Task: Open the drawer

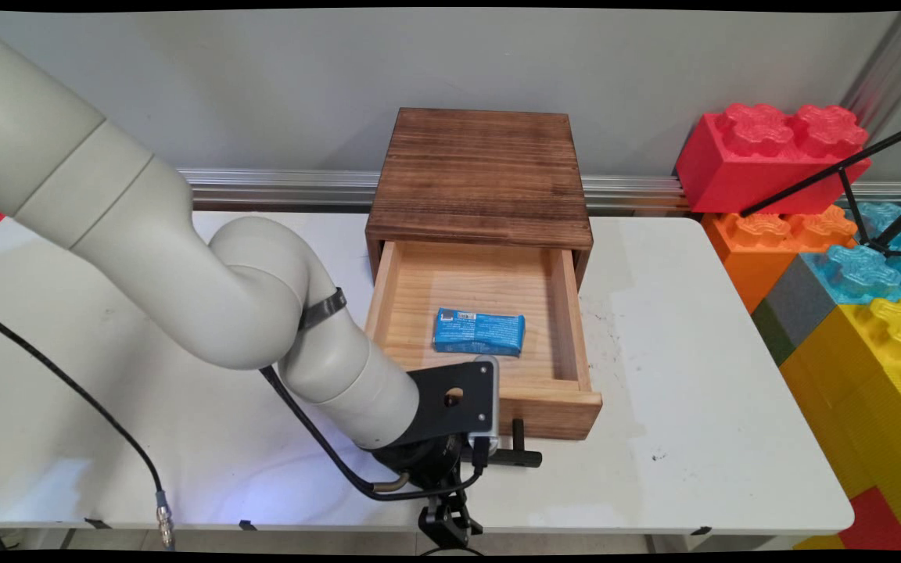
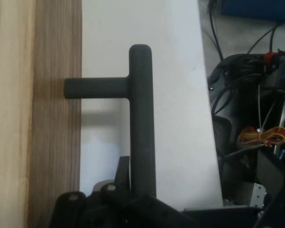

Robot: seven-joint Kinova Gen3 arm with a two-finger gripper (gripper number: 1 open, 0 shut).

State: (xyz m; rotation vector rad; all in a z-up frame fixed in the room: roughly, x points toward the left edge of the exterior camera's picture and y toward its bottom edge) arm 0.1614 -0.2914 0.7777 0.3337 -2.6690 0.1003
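Gripper (image 2: 133,202) clenched on black T-handle (image 2: 141,123) of wooden drawer (image 1: 552,407), pulled out toward table's (image 1: 693,438) near edge. Blue packet (image 1: 479,331) inside drawer, near its front.

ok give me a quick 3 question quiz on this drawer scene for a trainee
1. True or false: the drawer of the wooden box is pulled open.
2. What lies inside the drawer? A) red block B) blue packet C) black cable
3. Fill in: the gripper sits at the drawer's black T-shaped ____.

Key
1. True: the drawer stands out from the box toward the table's near edge.
2. B: a blue packet lies flat on the drawer floor.
3. handle: in the hand view its bar runs down into the gripper.
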